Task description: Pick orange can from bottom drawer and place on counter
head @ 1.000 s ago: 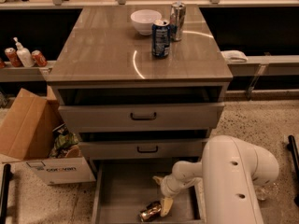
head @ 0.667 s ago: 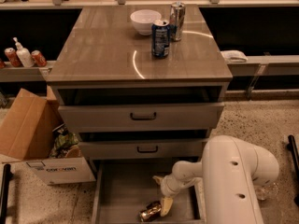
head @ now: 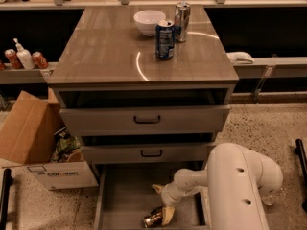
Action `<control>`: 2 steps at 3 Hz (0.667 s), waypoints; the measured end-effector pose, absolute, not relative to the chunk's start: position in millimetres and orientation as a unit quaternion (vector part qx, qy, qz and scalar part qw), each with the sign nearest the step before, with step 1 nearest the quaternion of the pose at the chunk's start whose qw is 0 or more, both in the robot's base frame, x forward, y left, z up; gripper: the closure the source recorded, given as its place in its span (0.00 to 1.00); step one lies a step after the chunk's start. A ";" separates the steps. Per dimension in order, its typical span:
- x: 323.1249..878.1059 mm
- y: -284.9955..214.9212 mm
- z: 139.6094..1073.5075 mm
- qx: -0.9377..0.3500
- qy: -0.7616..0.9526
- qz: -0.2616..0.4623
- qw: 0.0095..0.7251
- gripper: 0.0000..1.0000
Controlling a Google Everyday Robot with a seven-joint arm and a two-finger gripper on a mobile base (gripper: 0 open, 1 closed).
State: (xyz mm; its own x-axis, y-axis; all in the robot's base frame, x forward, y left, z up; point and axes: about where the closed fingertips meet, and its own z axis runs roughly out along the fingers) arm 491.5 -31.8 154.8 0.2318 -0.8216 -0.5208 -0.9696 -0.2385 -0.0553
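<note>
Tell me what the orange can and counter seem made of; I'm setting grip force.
The orange can, in the bottom drawer beside the gripper: likely thin metal, with shiny copper glints. The counter: glossy grey-brown, perhaps laminate or polished stone; bright curved light streaks reflect off it.

I read one print only: dark word on white side of cardboard box [head: 62,173], roughly "corovan". Dark blue can [head: 165,40] on counter [head: 105,56]: label unreadable. Gripper [head: 161,204] low in bottom drawer [head: 124,200], jaws spread, beside orange can [head: 153,219].
</note>
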 end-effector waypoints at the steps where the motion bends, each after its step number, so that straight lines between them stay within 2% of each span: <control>1: 483.9 -19.1 151.7 -0.774 0.567 0.202 0.197 0.00; 2: 477.3 -9.8 148.8 -0.781 0.555 0.208 0.199 0.00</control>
